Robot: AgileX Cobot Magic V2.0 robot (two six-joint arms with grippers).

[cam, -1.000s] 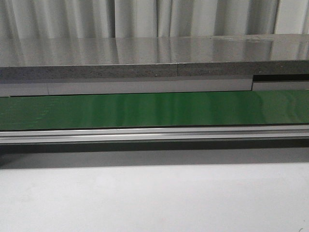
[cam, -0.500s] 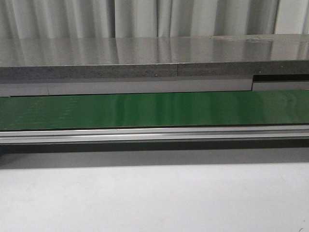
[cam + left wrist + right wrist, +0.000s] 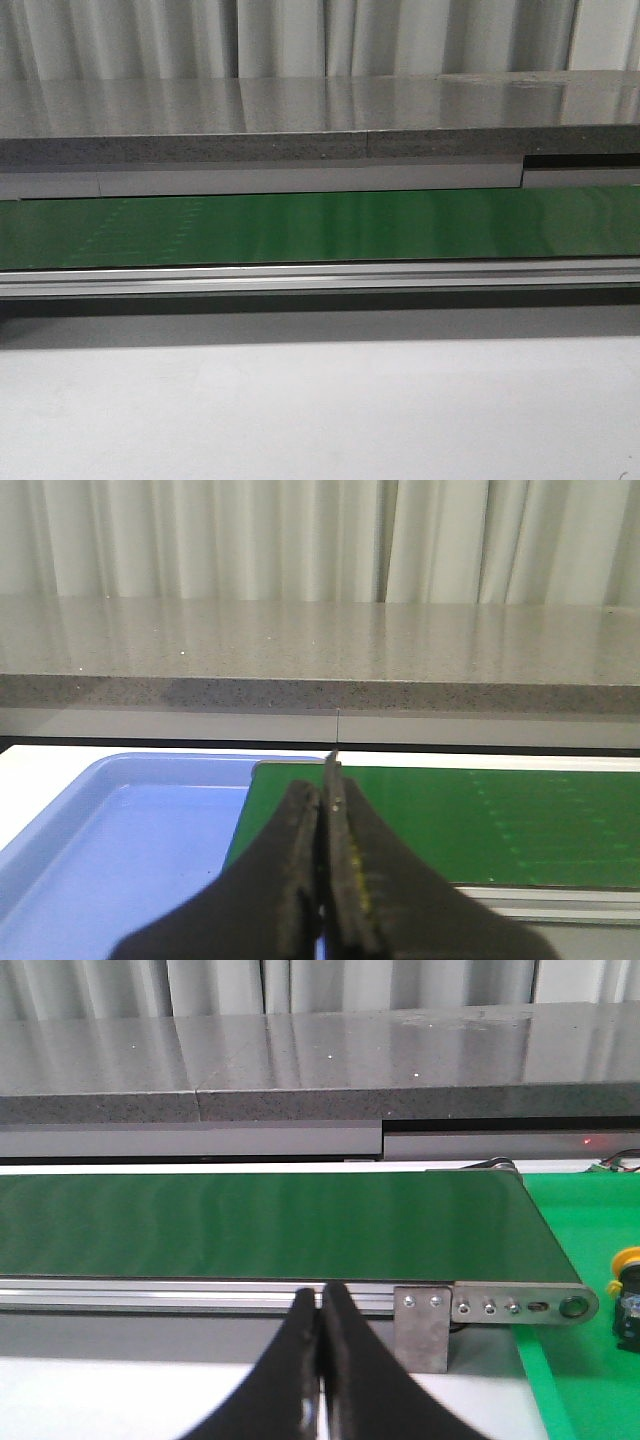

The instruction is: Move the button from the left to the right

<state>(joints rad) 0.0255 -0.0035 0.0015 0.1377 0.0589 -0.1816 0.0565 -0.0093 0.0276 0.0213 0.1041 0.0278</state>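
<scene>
The button (image 3: 627, 1294), yellow head on a dark body, shows only at the edge of the right wrist view, standing on a green mat (image 3: 585, 1380) just past the conveyor's end. It does not show in the front or left wrist views. My right gripper (image 3: 320, 1294) is shut and empty, in front of the conveyor's rail, well apart from the button. My left gripper (image 3: 325, 785) is shut and empty, above the border between a blue tray and the green belt. Neither gripper shows in the front view.
A green conveyor belt (image 3: 320, 225) with an aluminium rail (image 3: 320, 277) runs across the scene. A grey stone counter (image 3: 320, 120) and curtains lie behind it. A blue tray (image 3: 120, 850) sits at the belt's left end. A metal bracket (image 3: 420, 1325) is at its right end. A white tabletop (image 3: 320, 410) lies in front.
</scene>
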